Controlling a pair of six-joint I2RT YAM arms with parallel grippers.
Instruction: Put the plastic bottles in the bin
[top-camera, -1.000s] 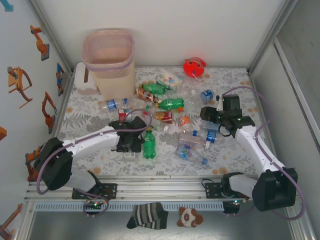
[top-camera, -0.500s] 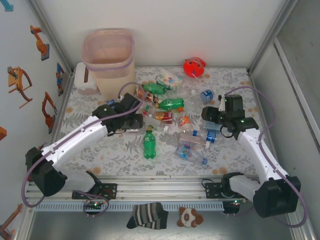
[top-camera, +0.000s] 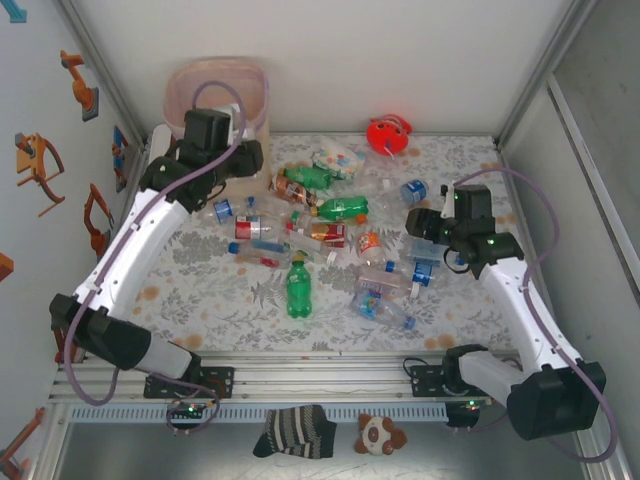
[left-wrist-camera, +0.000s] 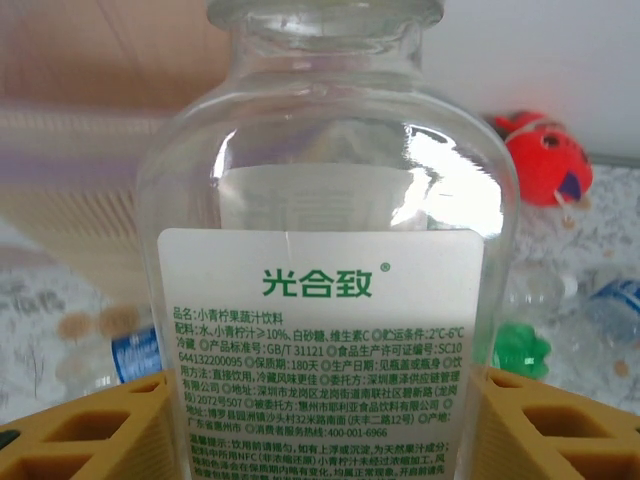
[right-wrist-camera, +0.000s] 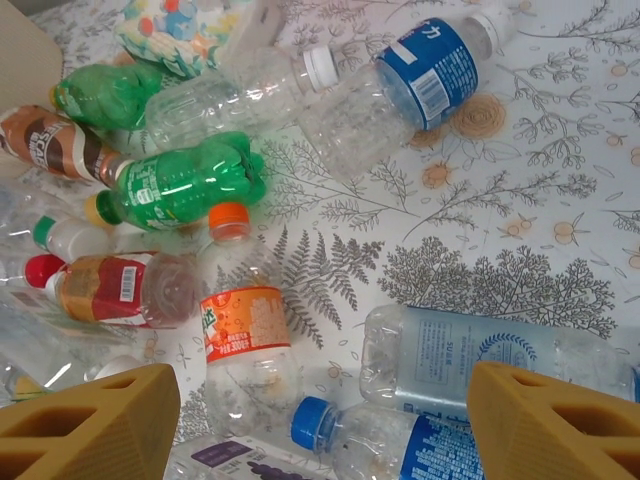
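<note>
Clear bottle (left-wrist-camera: 320, 180) is being gripped by the left gripper (left-wrist-camera: 320, 410), with the pink bin (top-camera: 250, 70) just beyond it. Right gripper (right-wrist-camera: 320, 420) is hanging open over a dozen-odd bottles (right-wrist-camera: 180, 180) lying below it, so most of the job is waiting.

The clear bottle (left-wrist-camera: 322, 150) carries a white label (left-wrist-camera: 322, 345) reading 光合致.

We look down on a desk (top-camera: 225, 300) patterned with grey ferns and orange blossoms, boxed in by plain white walls (top-camera: 400, 60) and aluminium posts (top-camera: 539, 72). Orange arm stickers (top-camera: 38, 165) dot the left wall under even light.
</note>
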